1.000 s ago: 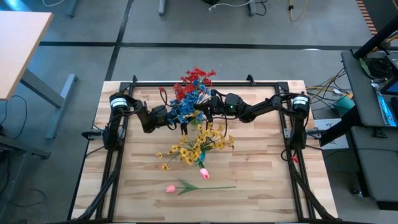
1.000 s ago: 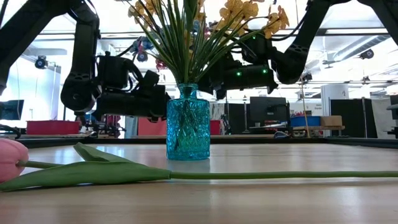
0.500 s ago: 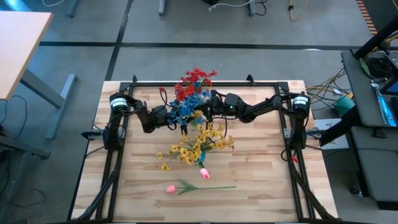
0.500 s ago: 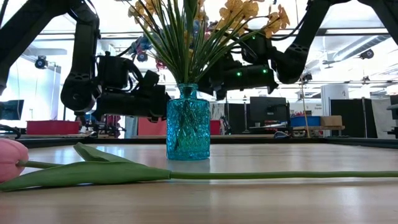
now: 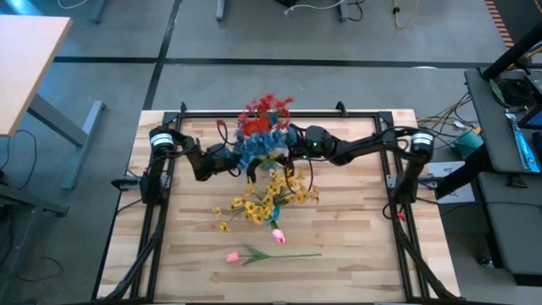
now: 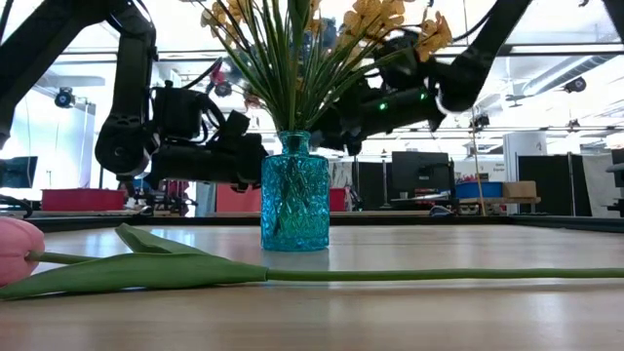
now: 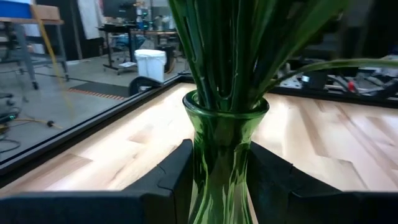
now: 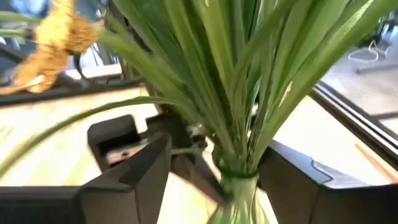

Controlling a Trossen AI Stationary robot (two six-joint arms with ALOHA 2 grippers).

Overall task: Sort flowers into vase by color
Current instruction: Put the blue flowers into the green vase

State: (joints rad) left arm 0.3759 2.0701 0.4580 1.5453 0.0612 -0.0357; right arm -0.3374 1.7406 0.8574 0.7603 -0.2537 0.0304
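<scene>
Green vase (image 7: 222, 155) pinched by left gripper (image 7: 217, 180); right gripper (image 8: 217, 168) spread around flowers (image 5: 262, 135) standing in it. We'd back right out slowly, no snagging.

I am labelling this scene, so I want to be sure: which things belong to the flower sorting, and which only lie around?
Job: red flowers, blue flowers, yellow flowers, pink tulip, green vase in left gripper, teal vase, right gripper open at the stems.
Lying about: white bin, monitor, cardboard box, cables.
</scene>
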